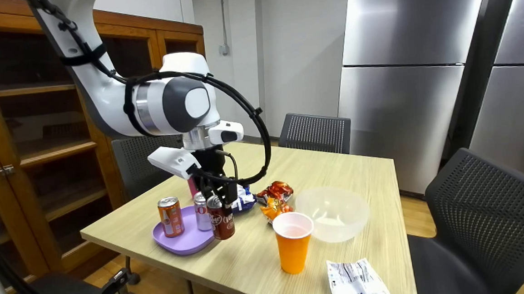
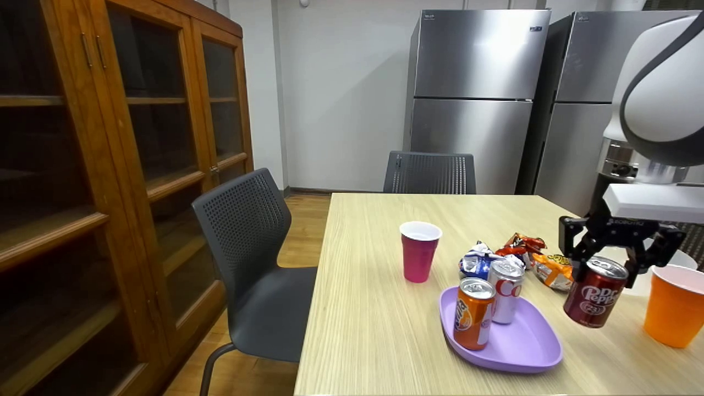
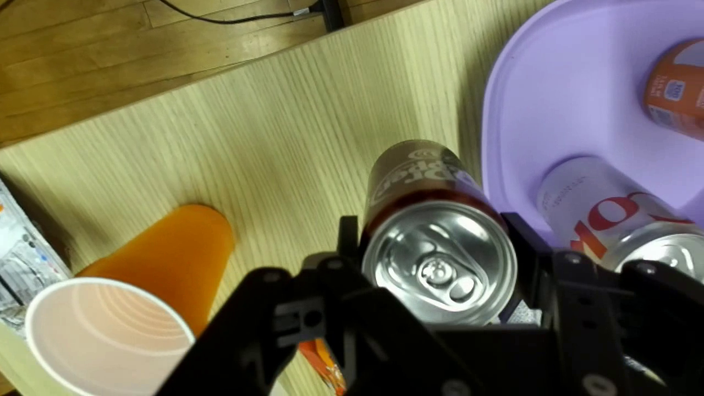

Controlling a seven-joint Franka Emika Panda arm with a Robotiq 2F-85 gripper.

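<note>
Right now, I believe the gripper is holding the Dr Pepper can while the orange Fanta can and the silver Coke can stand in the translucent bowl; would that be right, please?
Not quite: both exterior views show the orange Fanta can and the silver Coke can standing on the purple tray, not in the translucent bowl. The gripper is indeed holding the Dr Pepper can.

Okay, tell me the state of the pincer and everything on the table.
Pincer: shut on the Dr Pepper can.
Dr Pepper can: roughly upright, tab in place.
Purple tray: right way up.
Fanta can: upright on the tray.
White can: upright on the tray.
Orange cup: upright, uncovered.
Pink cup: upright, uncovered.
Clear bowl: right way up.
Snack bags: whether sealed, unclear.
White packet: lying down.
</note>
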